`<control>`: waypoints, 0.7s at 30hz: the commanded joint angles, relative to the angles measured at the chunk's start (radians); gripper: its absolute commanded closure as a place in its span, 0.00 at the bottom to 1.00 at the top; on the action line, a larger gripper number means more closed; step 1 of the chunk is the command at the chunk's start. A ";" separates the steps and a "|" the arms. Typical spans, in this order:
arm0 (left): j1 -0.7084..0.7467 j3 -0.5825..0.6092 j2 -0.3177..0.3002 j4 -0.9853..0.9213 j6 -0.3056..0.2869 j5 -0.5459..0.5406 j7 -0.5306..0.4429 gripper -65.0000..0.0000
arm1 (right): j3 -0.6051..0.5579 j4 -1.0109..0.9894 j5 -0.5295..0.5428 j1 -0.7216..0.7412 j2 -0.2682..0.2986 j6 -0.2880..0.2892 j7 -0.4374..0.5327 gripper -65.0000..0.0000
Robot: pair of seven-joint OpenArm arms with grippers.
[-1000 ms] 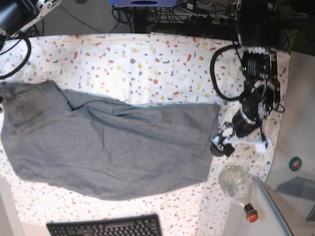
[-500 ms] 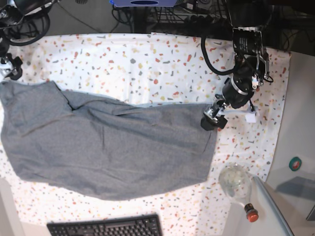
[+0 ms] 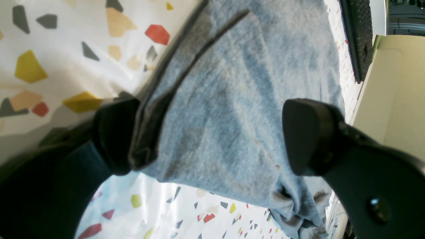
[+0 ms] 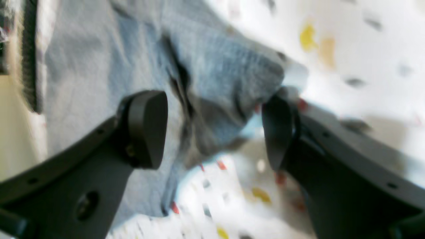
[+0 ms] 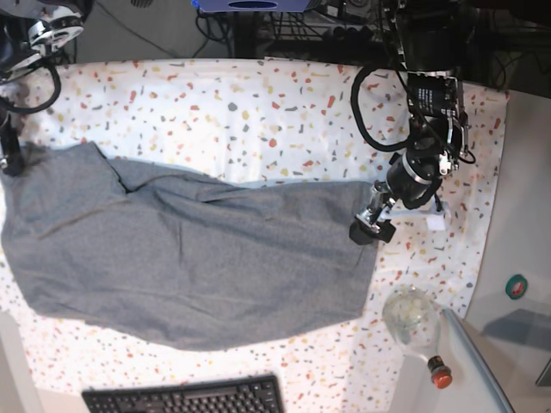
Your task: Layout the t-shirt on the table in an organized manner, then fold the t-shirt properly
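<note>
left gripper [image 3: 206,139]: jaws spread wide, straddling the hemmed corner of the t-shirt [image 3: 239,109]; one black pad presses against the folded hem edge, the other stands clear above the cloth. nothing clamped.
left gripper, base view [image 5: 372,225]: low at the shirt's right-hand upper corner, near the table's right side.
right gripper [image 4: 212,132]: jaws apart, a bunched fold of grey knit lying between the two pads; the far pad sits at the cloth's edge. view is blurred, so whether either pad touches cannot be told.
right gripper, base view [image 5: 10,155]: at the far left edge, just by the shirt's upper left corner.
t-shirt [image 5: 185,258]: spread across the middle and left of the table [image 5: 258,112], wrinkled, upper edge sagging in a diagonal crease, lower edge curved.
keyboard [image 5: 185,397]: black, at the bottom edge below the shirt.
glass flask [image 5: 413,320]: clear, red-capped, near the table's lower right corner.
</note>
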 commanded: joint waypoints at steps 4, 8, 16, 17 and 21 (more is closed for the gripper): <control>0.002 0.005 -0.002 -0.002 0.018 0.012 0.027 0.35 | 0.000 -0.089 -0.011 0.010 0.047 -0.001 0.033 0.51; -0.002 0.005 -0.002 -0.002 0.018 0.012 0.027 0.75 | 0.004 -0.085 -0.006 0.012 0.050 0.010 0.035 0.95; -0.030 0.003 -0.056 0.059 0.025 0.037 0.058 1.00 | -0.001 0.139 -0.012 0.022 0.050 0.029 -0.133 1.00; -0.035 0.000 -0.064 0.081 0.025 0.037 0.078 1.00 | -0.001 0.190 -0.012 0.022 0.050 0.021 -0.173 1.00; -0.036 0.002 -0.091 0.144 0.057 0.039 0.116 1.00 | -0.004 0.333 -0.012 0.022 0.050 -0.070 -0.275 1.00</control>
